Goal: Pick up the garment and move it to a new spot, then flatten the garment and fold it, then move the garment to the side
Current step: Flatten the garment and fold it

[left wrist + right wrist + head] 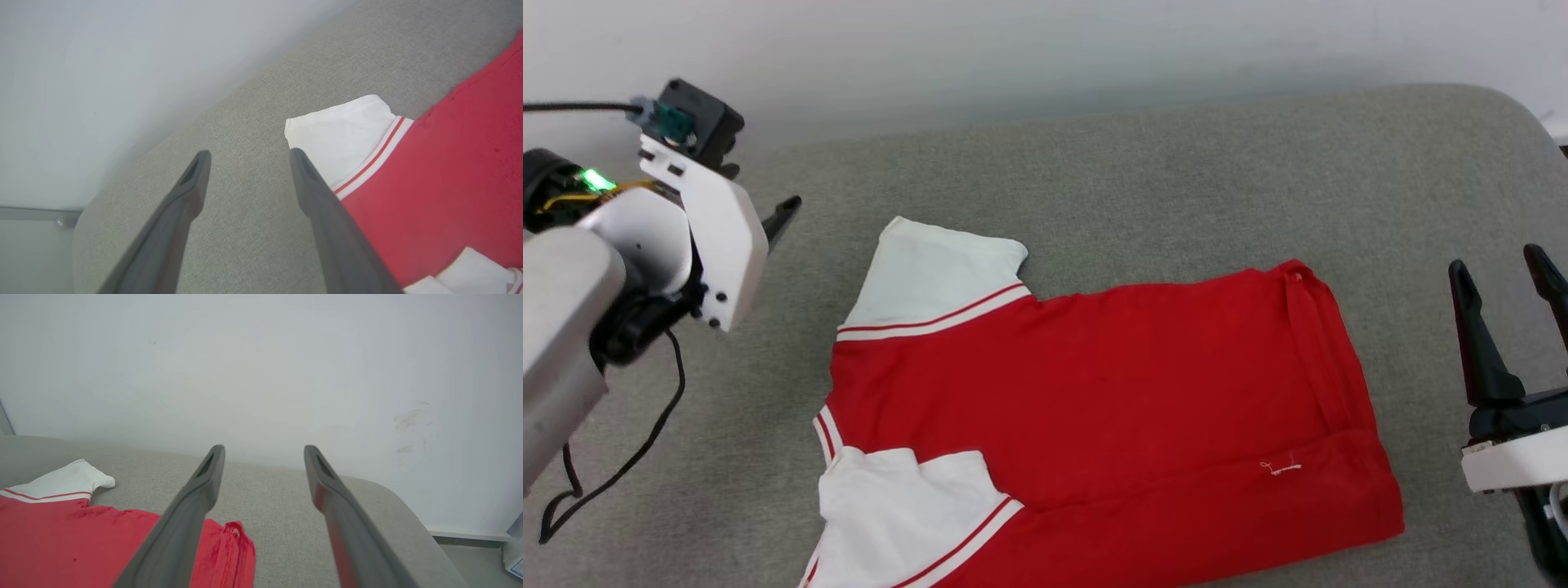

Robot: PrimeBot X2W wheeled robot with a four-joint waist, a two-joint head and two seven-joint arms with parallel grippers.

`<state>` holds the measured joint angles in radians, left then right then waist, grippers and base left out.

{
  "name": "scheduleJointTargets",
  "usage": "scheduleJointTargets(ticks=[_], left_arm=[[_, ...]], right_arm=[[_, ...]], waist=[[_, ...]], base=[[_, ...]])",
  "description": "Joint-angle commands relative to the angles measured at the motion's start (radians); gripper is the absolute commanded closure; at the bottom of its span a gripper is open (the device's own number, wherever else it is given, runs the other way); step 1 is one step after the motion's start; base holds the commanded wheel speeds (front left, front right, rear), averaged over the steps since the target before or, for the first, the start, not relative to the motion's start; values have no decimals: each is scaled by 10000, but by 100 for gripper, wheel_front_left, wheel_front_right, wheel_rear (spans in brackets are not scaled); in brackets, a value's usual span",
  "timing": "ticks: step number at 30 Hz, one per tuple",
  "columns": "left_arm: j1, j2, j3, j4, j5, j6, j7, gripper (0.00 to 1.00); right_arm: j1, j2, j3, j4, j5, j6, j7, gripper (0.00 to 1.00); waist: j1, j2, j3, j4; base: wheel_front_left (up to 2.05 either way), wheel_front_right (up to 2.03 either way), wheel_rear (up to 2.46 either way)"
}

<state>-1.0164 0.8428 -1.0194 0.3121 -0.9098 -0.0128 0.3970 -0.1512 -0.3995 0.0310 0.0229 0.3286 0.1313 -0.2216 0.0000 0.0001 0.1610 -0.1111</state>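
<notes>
- The garment [1094, 384], a red jersey T-shirt, lay spread on the grey fabric-covered counter [1176, 163], in the middle of the head view and running off its bottom edge.
- Its plain red cloth faced up, with the collar end toward the robot's left and the hem [1311, 343] toward the right.
- 1 white short sleeve [931, 273] pointed away from the robot, with red-and-white stripe trim where it met the red body.
- The other white sleeve [907, 506] lay at the near left of the shirt, partly over the red cloth.
- A small loose white thread [1282, 468] sat on the red cloth near the hem.
- The left claw [249, 152] hung over bare counter just left of the far sleeve, its 2 dark fingers spread wide with nothing between them.
- In the left wrist view the garment [449, 175] lay to the right of those fingers, and 1 finger crossed in front of the sleeve's edge; whether it touched could not be told.
- The right claw [1496, 261] stood at the right edge of the head view, apart from the hem, fingers wide and holding nothing.
- In the right wrist view the right claw [264, 448] pointed toward the pale wall [261, 375], with the garment [61, 535] at the lower left.
- A black cable [645, 441] trailed down from the left arm onto the counter.
</notes>
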Motion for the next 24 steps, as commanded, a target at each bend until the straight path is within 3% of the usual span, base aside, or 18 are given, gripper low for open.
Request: scheduleJointTargets(ticks=[1,6,10,18,24], left_arm=[[-274,-97,77,124,-40,-58,138,0],[-1451,-432,233,790,-117,-218,936,0],[-2361,-791,199,1280,-130,-319,1824,0],[-3582,-1146,-520,2032,101,-686,4164,0],[-3958,-1476,-752,2255,-559,-878,5884,0]], right_arm=[[235,312,-132,-267,-169,-10,-91,0],[780,1530,-546,-1223,-774,-10,-312,0],[886,1922,-366,-1456,-983,-10,-397,0],[314,2051,38,-1422,-1156,-10,-443,0],[-106,1835,413,-1392,-1275,-10,-438,0]], waist=[[0,-1,508,-384],[0,-1,1313,-724],[0,-1,1999,-962],[0,-1,3069,-1338],[0,-1,3681,-1459]], base=[[0,0,0],[0,0,0],[0,0,0],[0,0,0],[0,0,0]])
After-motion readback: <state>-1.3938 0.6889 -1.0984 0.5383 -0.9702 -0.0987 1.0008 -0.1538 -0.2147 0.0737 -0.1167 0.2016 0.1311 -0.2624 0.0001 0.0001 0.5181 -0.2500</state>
